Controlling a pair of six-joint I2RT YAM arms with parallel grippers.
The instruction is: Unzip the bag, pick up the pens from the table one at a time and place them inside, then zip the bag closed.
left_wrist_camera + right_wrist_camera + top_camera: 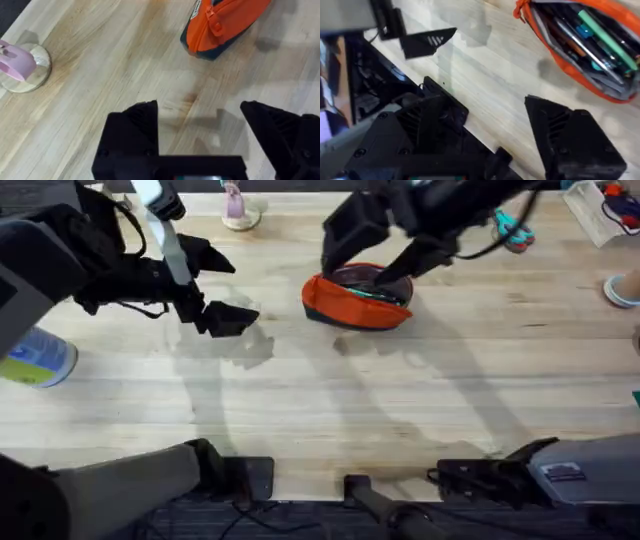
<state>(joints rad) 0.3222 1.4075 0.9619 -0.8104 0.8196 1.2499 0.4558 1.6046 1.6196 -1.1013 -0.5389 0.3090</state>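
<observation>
- While the bag (357, 300) lies open near the table's (320, 400) far edge, the right gripper (385, 265) hovers right over it, jaws wide, empty.
- The left gripper (215, 285) waits beside it, also wide open, holding nothing.

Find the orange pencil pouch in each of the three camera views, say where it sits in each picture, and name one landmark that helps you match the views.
Overhead: the bag lies on the table, upper centre, under the right arm.
Left wrist: upper right corner, zipper end showing, beyond the open left gripper.
Right wrist: upper right, unzipped, pens visible inside, beyond the open right gripper.
Shared landmark: the table's plank grain.
</observation>
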